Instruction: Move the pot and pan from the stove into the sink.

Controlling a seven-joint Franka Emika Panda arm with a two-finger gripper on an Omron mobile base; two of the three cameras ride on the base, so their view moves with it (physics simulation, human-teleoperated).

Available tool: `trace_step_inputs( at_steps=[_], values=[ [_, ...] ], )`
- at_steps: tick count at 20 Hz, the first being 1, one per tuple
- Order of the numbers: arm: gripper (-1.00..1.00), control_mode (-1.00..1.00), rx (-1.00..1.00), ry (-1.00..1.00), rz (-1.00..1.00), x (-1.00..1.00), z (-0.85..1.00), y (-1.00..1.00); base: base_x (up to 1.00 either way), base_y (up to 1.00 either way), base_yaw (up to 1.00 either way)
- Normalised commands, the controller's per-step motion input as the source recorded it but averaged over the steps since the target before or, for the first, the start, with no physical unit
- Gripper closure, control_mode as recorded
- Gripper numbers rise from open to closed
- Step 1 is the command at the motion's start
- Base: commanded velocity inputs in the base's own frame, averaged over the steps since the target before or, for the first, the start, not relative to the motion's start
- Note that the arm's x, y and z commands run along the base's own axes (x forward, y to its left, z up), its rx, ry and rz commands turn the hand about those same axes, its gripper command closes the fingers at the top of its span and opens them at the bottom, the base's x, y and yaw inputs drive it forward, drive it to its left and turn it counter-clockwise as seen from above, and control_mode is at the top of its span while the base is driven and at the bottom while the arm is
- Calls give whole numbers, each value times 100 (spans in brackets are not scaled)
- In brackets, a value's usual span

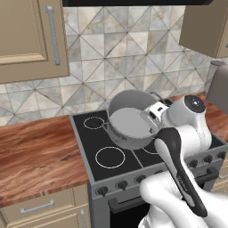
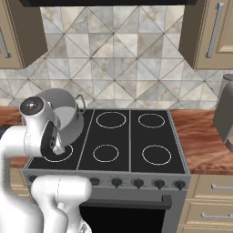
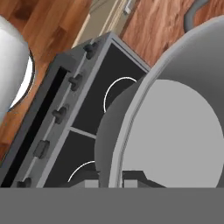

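Observation:
The grey metal pot (image 1: 129,122) hangs tilted above the left half of the stove (image 1: 95,142), its open mouth turned toward the base cameras. My gripper (image 1: 150,116) is shut on the pot's right rim. In the hand view my gripper (image 3: 114,178) straddles the pot's wall (image 3: 175,131), with one tip inside and one outside. From the right base view the pot (image 2: 68,116) sits behind my arm over the stove's (image 2: 132,136) left burners, with one loop handle showing. The pan and the sink are out of view.
A tall grey canister (image 2: 225,111) stands on the wooden counter (image 2: 205,145) right of the stove. More wooden counter (image 1: 35,153) runs to the stove's left. Upper cabinets hang on both sides, and black knobs (image 3: 59,114) line the stove's front.

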Motion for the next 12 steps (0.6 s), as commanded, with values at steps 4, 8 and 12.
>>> trace_step_inputs(
  at_steps=[4,8,12],
  values=[
    [100,-100,0,-5,13,-100,54,-13,0,0,0],
    [100,-100,-1,1,19,-86,53,-1,0,0,0],
    [100,-100,-7,10,17,-62,36,9,0,0,0]
  ],
)
